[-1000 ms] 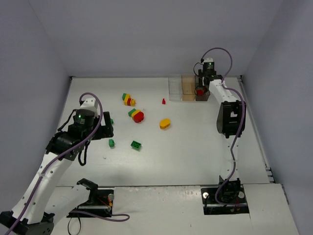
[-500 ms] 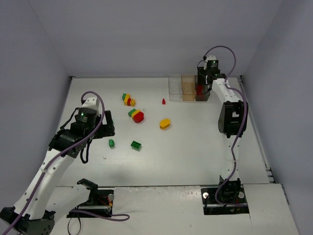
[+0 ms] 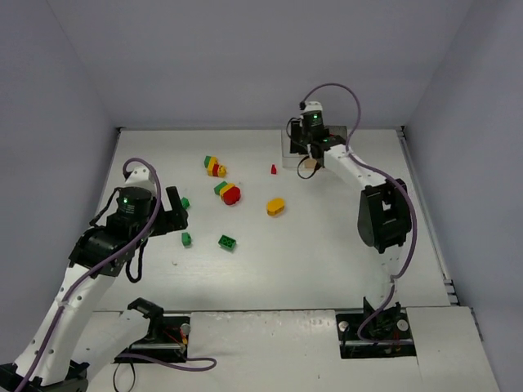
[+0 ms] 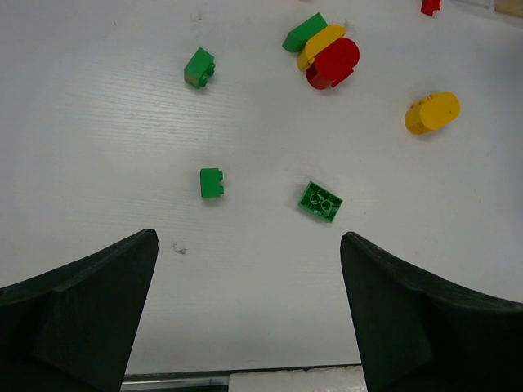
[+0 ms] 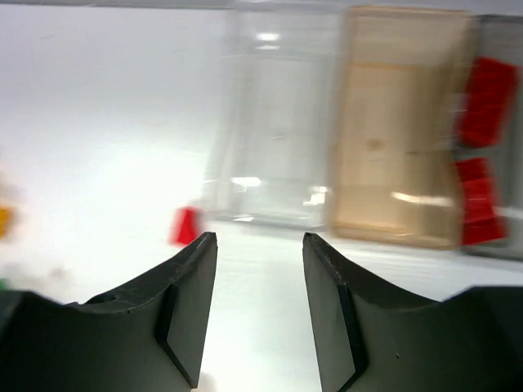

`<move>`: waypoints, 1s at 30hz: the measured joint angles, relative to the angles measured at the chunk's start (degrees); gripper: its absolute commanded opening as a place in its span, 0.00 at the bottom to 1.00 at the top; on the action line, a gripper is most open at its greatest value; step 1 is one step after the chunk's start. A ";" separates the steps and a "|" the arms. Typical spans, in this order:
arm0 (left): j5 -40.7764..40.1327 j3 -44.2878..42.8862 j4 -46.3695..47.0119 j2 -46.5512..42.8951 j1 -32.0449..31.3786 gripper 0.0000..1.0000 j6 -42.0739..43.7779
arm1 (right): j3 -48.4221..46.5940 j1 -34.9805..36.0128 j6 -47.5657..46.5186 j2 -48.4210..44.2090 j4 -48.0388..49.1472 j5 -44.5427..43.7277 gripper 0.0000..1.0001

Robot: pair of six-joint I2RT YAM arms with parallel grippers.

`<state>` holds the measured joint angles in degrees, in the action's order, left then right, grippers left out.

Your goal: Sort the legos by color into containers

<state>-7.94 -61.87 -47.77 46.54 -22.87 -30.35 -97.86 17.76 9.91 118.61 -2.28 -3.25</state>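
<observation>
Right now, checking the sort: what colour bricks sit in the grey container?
Red bricks, best in the right wrist view.

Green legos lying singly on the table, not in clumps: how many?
3. Far green brick, left of the mixed clump; small green brick nearer the arm bases; flat green brick right of it. Arms may hide others.
</observation>
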 measured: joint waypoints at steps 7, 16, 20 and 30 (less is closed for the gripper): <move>0.46 1.09 -1.14 -2.34 0.00 0.87 -0.90 | 2.69 9.79 4.81 0.63 3.43 -3.56 0.33; 0.72 1.27 -3.06 -5.25 0.00 0.87 -2.27 | 1.01 11.26 6.25 8.72 4.66 -7.15 0.40; 1.09 1.27 -3.32 -5.86 0.00 0.87 -3.10 | -0.66 11.26 6.64 11.17 4.70 -7.98 0.41; 2.16 1.66 -3.43 -5.70 0.00 0.87 -4.42 | -3.61 11.26 8.15 14.73 5.16 -8.68 0.41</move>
<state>-5.78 -60.20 -51.20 40.84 -22.87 -34.76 -101.47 29.02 18.06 133.34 2.87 -11.92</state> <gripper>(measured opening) 0.867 0.407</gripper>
